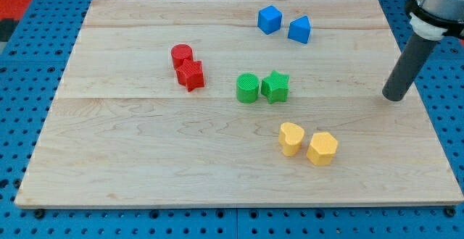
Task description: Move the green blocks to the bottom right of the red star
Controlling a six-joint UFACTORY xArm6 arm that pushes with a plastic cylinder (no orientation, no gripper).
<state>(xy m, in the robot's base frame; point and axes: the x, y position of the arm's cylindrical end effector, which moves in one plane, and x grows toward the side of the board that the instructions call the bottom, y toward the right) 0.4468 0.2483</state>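
1. My tip is a bare rod with no claw to open or close; it touches no block
2. The green cylinder and green star sit touching, well off to the view's left of my tip
3. The red star lies further left, beyond them

Lab bench: blue pegboard, wooden board

Dark straight rod, white collar, grey housing
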